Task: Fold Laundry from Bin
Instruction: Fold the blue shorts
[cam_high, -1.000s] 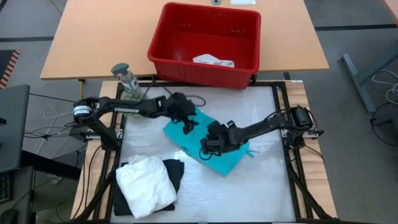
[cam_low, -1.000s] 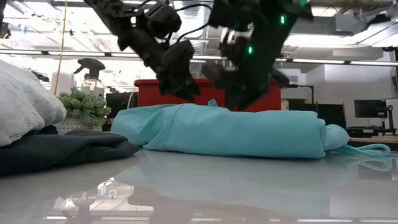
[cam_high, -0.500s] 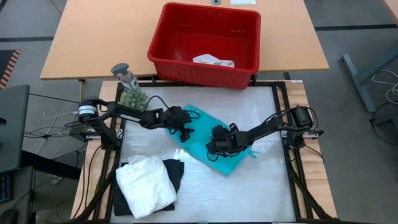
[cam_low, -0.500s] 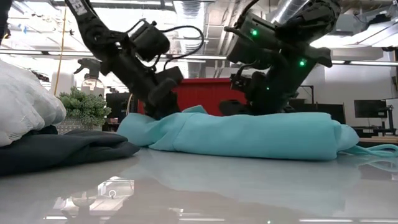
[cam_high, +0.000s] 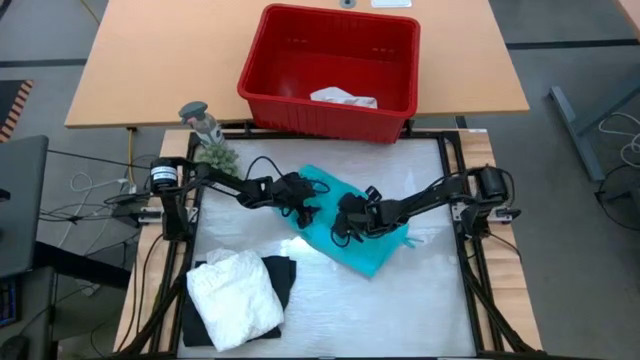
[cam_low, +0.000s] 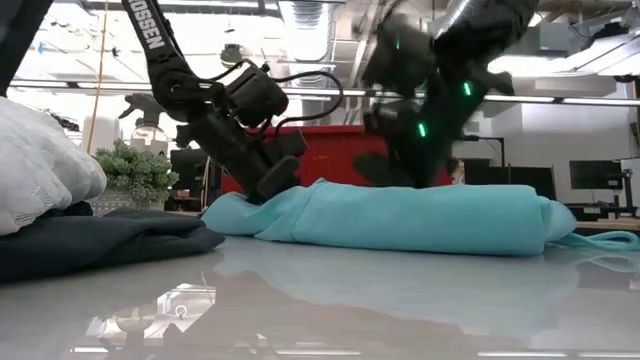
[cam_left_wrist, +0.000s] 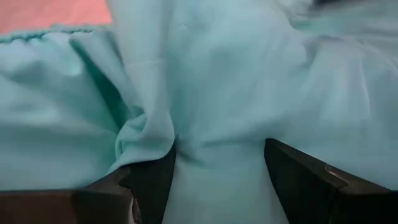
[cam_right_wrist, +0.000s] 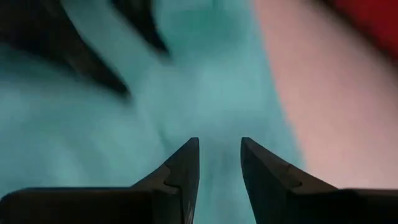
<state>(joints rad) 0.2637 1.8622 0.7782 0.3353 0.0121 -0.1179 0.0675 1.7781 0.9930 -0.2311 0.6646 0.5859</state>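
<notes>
High view puts my left tool (cam_high: 300, 203) and right tool (cam_high: 347, 222) mid-frame at the teal garment (cam_high: 372, 248) lying on the desk (cam_high: 440, 300), left fingers apart around a fold, right fingers narrowly apart above cloth, the red bin (cam_high: 330, 60) at top centre

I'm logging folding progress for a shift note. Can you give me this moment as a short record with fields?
being folded: teal garment, mid-mat
left gripper: open, fingers astride a teal fold
right gripper: above the teal cloth, fingers apart
stacked: white lacy garment on black garment, front-left
red bin: one white garment inside
</notes>
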